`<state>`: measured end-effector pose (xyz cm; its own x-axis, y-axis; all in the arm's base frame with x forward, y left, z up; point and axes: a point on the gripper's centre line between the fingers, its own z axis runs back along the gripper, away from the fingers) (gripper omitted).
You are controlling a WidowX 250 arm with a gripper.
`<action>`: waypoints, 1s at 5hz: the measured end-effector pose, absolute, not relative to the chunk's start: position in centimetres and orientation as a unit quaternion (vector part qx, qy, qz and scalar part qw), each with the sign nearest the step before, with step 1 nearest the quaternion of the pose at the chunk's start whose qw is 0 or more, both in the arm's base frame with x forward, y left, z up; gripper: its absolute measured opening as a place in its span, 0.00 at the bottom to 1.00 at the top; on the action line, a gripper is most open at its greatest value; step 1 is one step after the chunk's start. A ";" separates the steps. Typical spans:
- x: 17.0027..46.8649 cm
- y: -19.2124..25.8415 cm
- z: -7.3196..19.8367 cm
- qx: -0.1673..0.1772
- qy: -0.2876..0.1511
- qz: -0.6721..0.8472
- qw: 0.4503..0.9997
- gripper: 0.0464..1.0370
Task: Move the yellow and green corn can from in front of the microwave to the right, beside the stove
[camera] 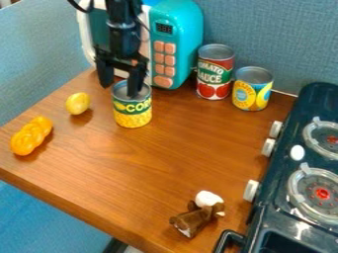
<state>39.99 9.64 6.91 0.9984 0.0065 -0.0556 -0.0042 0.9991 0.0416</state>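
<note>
The black gripper (pixel 120 88) hangs down at the upper left of the camera view, its two fingers spread apart. Below it stands an upright corn can (pixel 133 116) with a yellow and green label. One finger overlaps the can's open-looking grey top, and the other hangs just left of the can. Whether either finger touches the can, I cannot tell. Left of the can lies a small yellow lemon-like toy (pixel 78 103), and farther left a bumpy orange toy (pixel 31 136).
A teal toy microwave (pixel 175 44) stands behind the gripper. Beside it are a tomato sauce can (pixel 214 72) and a yellow-blue can (pixel 252 89). A brown-and-white plush toy (pixel 198 214) lies near the front edge. The dark toy stove (pixel 277 197) borders the wooden table (pixel 151 173) on the right.
</note>
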 end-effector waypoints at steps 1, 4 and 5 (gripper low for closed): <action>39.9 9.4 6.6 0.037 0.023 -0.005 0.999 0.97; 38.1 -0.1 6.2 -0.048 -0.001 -0.047 0.998 0.97; 37.5 -4.1 6.2 -0.045 0.003 -0.088 0.995 0.97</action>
